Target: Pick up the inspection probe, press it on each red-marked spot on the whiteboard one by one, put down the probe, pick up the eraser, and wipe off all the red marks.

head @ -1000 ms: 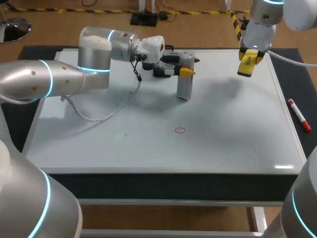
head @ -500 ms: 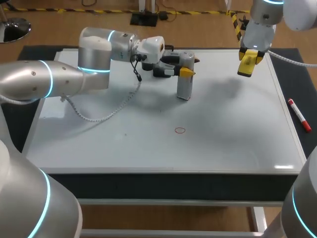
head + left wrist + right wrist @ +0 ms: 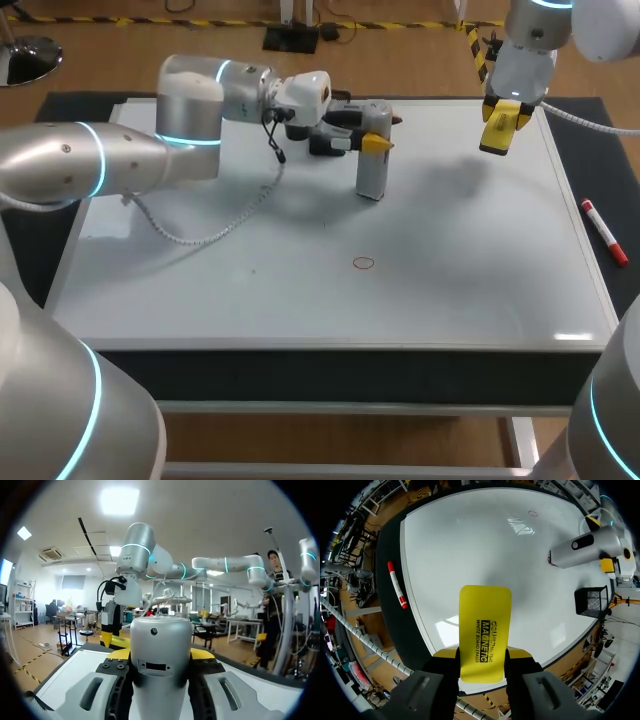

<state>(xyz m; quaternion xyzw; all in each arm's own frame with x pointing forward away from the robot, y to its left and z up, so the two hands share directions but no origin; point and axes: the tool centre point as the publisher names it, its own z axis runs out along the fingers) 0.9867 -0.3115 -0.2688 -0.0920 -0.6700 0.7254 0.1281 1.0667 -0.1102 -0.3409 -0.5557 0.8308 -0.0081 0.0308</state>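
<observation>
The left claw [image 3: 372, 143] grips the probe [image 3: 372, 172] near its top, a finger on either side. The silver cylinder stands upright at the far middle of the whiteboard [image 3: 450, 270], well apart from the one red mark [image 3: 363, 263] in view nearer the robot. The probe looks rigid and smooth-skinned, likely with some weight. A firm hold high on the body suits pressing straight down, though the slick shell could slide in the pads.

The right claw [image 3: 482, 653] hangs above the board's far right corner, clamping the yellow eraser [image 3: 485, 625] by its long edges at one end. The eraser appears to be a light, stiff slab, best held across its width so that the flat face meets the board. It carries black lettering. A red marker [image 3: 604, 231] lies on the bench beside the board.
</observation>
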